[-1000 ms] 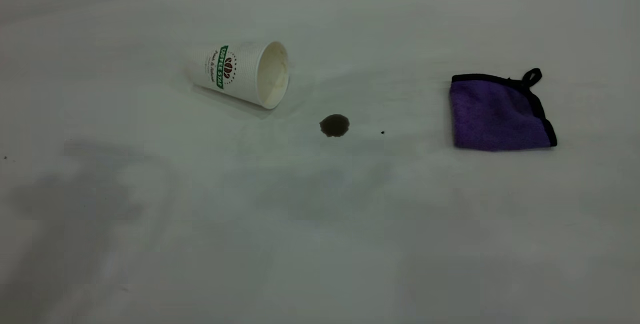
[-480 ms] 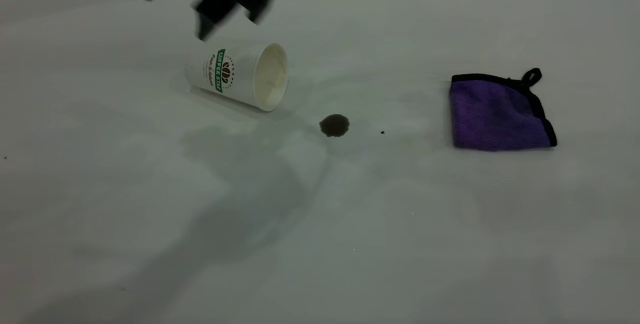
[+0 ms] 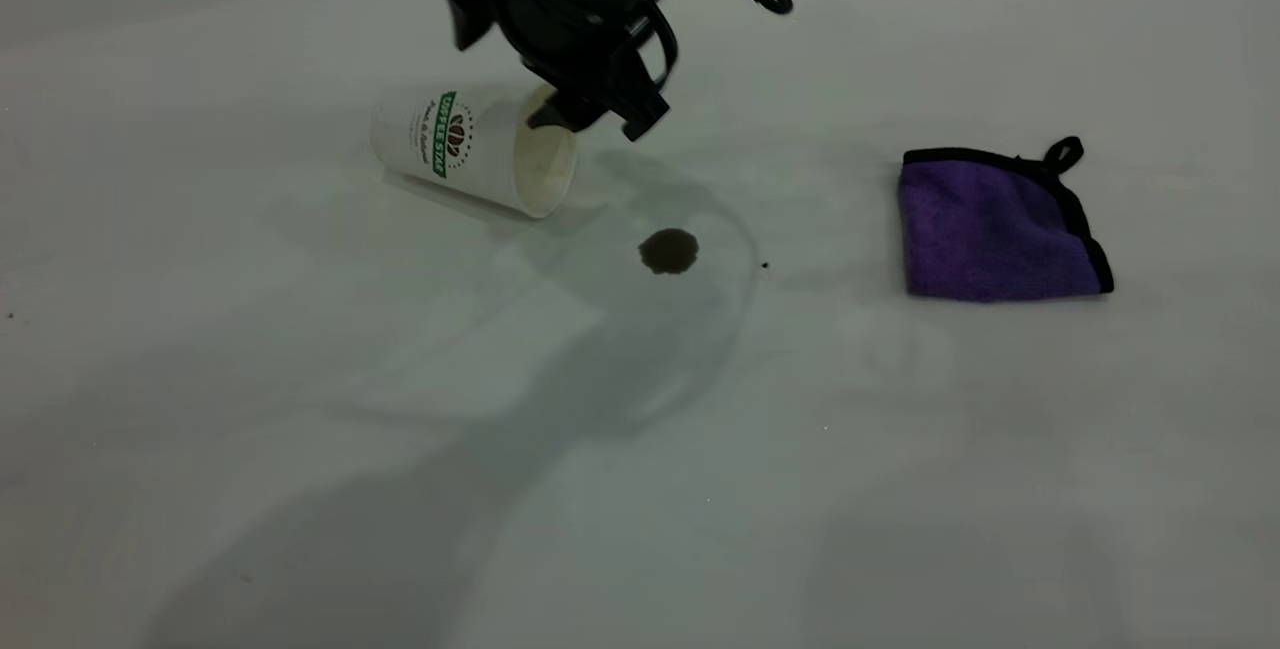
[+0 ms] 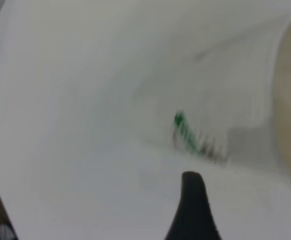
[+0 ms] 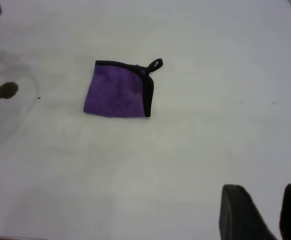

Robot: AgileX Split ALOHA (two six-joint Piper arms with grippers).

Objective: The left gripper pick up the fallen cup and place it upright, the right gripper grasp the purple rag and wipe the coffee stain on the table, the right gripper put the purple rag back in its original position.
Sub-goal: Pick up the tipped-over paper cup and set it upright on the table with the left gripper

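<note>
1. One white ribbed paper cup with a green band (image 3: 470,151) is seen lying on its side in the upper left-centre of the exterior view, its mouth turned toward the frame's right.
2. One small roundish dark brown coffee stain (image 3: 668,251) is found on the plain white tabletop (image 3: 300,409), near the cup's mouth but apart from it.
3. One small purple microfibre rag with black edge binding (image 3: 1000,227) is laid flat at the right, well apart from the stain; its loop is seen at the upper corner.
4. The black left gripper (image 3: 600,114) is held just above the cup's rim; its upper part is cut off by the frame's top edge, and its fingers are spread wide.
5. The black right gripper (image 5: 260,210) is shown only at the lower right of its wrist view, partly cut off, with a narrow gap between its fingers and nothing held.
6. Bare tabletop is left across the whole lower half of the exterior view.
</note>
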